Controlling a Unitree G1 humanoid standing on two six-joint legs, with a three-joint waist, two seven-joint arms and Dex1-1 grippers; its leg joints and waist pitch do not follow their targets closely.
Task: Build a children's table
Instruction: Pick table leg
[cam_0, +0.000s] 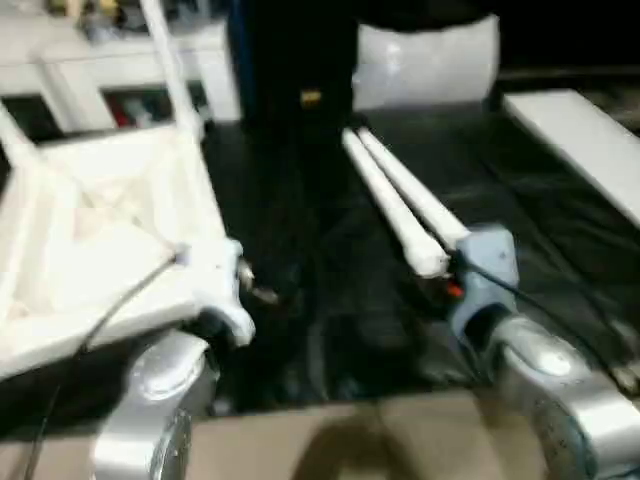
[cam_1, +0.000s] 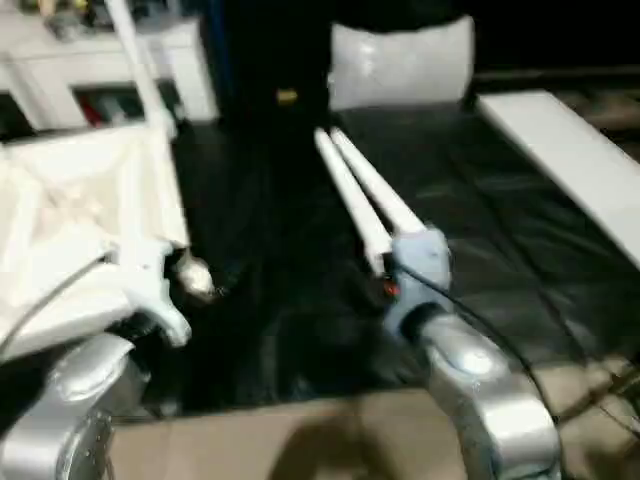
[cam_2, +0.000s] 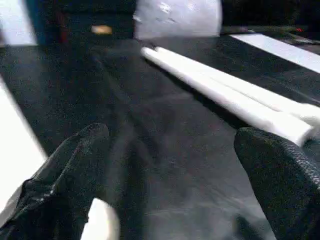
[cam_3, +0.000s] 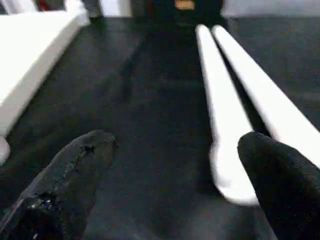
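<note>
Right hand open, nearer of two legs just ahead beside one finger. Centre on it before closing. Left hand open, empty.

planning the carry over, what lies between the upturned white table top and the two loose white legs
Only bare black sheeting lies between the white plastic square table top and the two white tapered round legs, as the left eye view shows.

Open black mat lies between the tabletop and the two legs.
</note>
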